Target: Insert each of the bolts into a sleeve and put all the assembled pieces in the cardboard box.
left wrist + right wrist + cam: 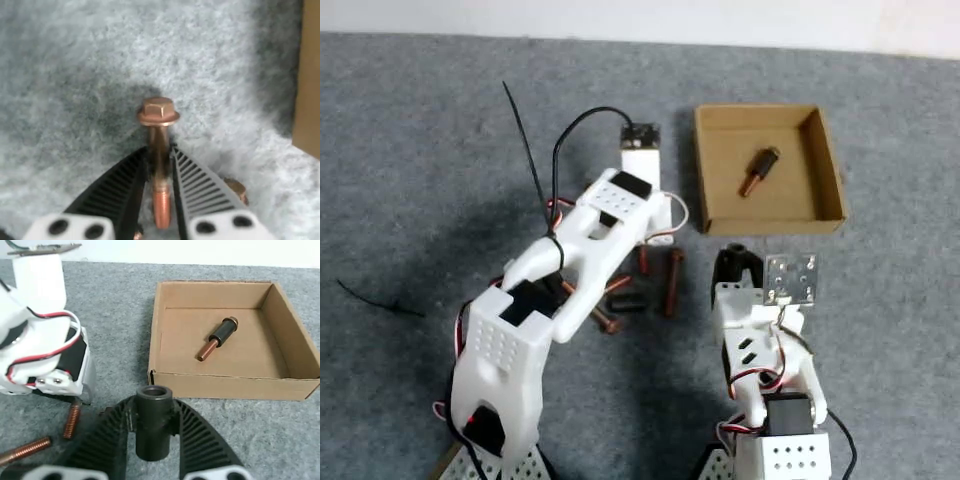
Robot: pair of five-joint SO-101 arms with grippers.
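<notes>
High view: the left arm (585,245) slants from the near left toward the middle of the grey carpet (420,130), its wrist over a scatter of loose bolts (672,282); the right arm (765,340) stands at the near right, its front end just near of the cardboard box (703,170), which lies at the far right and holds one assembled piece (758,172). Left wrist view: the left gripper (159,150) is clamped on a copper bolt (158,114), the shank pinched between the ribbed fingers (195,180) and its long axis running along them; the hex head sticks out past the tips and the threaded end points back toward the wrist. Right wrist view: the right gripper (152,410) is closed around a black sleeve (151,432), held lengthwise with its open bore at the end away from the wrist, facing the box; the left arm sits to the left of the sleeve, with loose bolts on the carpet near it. The coming join seems to turn on lining up two axes: the bolt lies left of the sleeve and close by, yet its thread points back toward the wrist; the left wrist would probably have to turn it round, or the sleeve be brought to the threaded end, before they can meet.
</notes>
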